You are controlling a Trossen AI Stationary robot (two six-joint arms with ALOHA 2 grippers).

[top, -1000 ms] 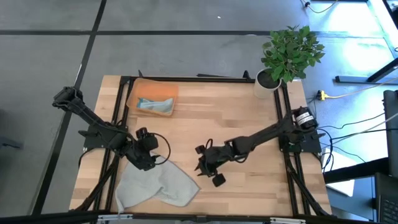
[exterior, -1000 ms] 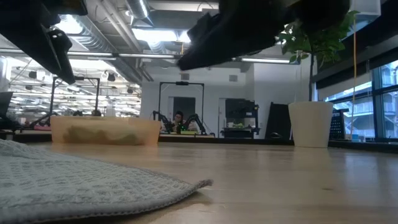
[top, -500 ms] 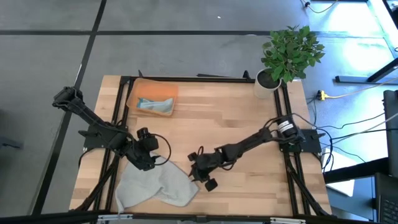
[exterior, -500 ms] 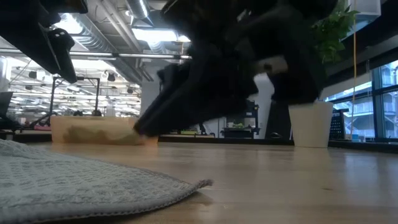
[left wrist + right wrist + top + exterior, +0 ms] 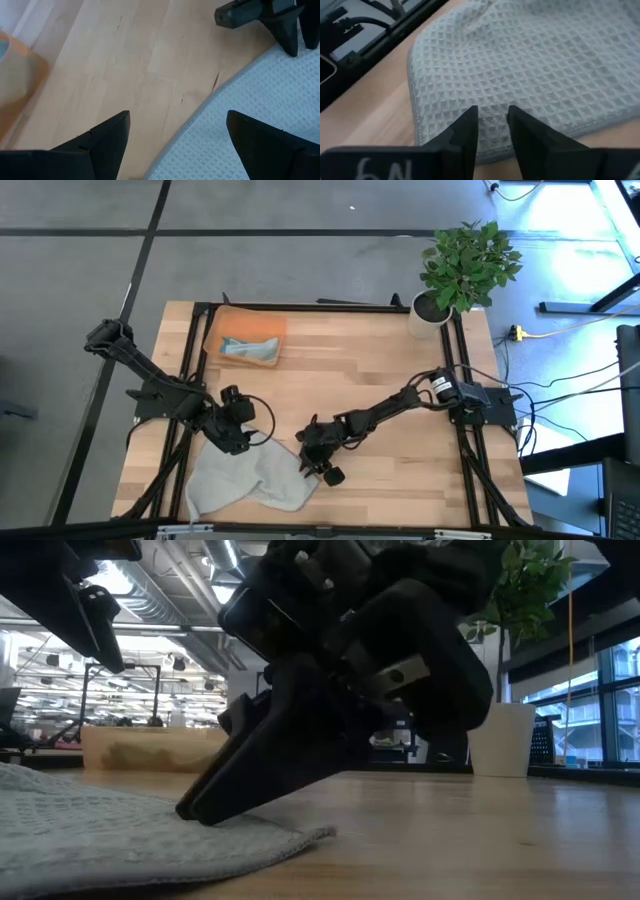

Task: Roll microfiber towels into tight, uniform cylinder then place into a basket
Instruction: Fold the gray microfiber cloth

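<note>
The grey-green waffle towel [image 5: 252,483] lies rumpled at the table's near edge, the teal one [image 5: 248,348] already in the orange basket [image 5: 214,332] at the far corner. The right gripper [image 5: 312,463] hovers low over the towel's corner, fingers [image 5: 465,134] narrowly parted and holding nothing; the left gripper [image 5: 228,433] waits wide open above the far end of the edge leading to that corner. I'd pinch just inside the hem (that weave slips) and spread the cloth flat before rolling.
</note>
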